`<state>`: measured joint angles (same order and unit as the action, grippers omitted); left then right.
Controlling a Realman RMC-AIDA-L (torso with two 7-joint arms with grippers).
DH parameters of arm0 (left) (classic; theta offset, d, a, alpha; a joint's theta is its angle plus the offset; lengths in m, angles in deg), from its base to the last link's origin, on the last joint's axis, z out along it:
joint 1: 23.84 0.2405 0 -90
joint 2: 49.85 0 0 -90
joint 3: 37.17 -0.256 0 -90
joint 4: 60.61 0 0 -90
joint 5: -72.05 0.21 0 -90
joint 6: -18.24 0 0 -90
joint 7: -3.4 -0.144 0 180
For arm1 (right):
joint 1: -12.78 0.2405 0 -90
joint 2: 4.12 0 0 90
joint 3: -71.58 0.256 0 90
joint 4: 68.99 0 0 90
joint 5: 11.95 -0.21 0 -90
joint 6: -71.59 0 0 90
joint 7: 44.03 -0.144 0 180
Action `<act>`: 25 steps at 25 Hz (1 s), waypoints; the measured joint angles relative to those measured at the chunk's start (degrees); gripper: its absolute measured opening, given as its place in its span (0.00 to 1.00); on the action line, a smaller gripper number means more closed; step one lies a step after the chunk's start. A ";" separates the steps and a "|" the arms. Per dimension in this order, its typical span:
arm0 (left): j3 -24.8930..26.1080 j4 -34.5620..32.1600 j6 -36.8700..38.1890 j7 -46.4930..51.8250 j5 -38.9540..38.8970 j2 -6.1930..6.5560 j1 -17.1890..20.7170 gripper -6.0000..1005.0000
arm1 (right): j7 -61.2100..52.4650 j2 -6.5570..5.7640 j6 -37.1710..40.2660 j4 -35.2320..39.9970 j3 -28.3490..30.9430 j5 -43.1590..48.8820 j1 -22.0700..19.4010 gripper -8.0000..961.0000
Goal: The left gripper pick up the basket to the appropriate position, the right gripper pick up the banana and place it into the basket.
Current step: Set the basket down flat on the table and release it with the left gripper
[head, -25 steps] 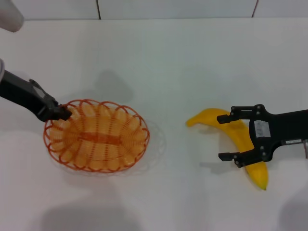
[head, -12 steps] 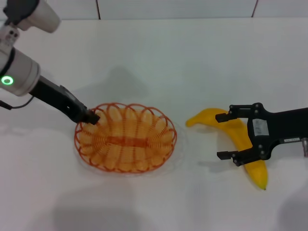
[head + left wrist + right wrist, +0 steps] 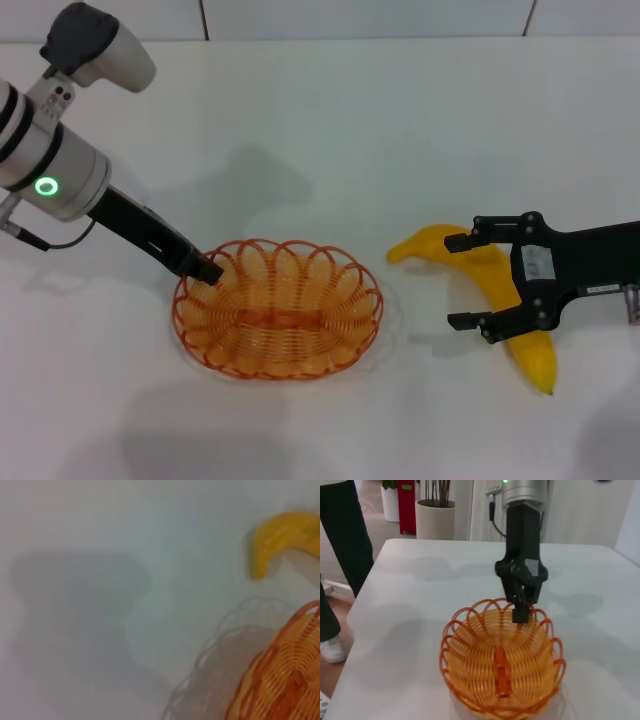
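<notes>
Your left gripper (image 3: 205,268) pinched the basket (image 3: 278,310) rim, low over the table; your right gripper (image 3: 478,281) straddled the banana (image 3: 500,285), fingers wide.

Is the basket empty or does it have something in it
Empty: the basket shows only bare wire weave inside, and the banana lies on the table beside it.

Bright even light, soft shadows; left wrist view blurred.

A white table (image 3: 400,120) carries two things. The orange wire basket (image 3: 277,322) sits toward its left-centre. The yellow banana (image 3: 500,290) lies flat on the right, close to the basket, its curved end pointing toward the basket.
</notes>
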<state>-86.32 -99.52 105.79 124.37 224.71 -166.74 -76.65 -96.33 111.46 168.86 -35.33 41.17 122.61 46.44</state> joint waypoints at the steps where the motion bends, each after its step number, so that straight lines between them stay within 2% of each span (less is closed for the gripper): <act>1: -0.10 0.06 -0.10 0.18 0.00 0.02 0.05 0.14 | 0.00 0.00 -0.02 0.00 0.00 0.00 0.00 0.93; 8: -0.25 0.11 -0.28 1.84 0.05 0.15 -0.09 0.17 | 0.00 0.00 -0.02 0.00 0.00 0.00 -0.02 0.93; 18: -4.86 0.22 -0.37 4.43 0.10 -0.03 -0.05 0.21 | 0.00 -0.09 0.18 0.00 0.00 0.00 0.04 0.93; 25: -5.00 -0.14 -0.44 4.45 -0.14 -0.08 -0.07 0.24 | 0.00 -0.09 0.21 0.00 0.00 -0.01 -0.03 0.93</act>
<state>-91.32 -99.66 105.35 128.82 224.57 -166.83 -76.73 -96.33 111.37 169.06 -35.33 41.17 122.60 46.41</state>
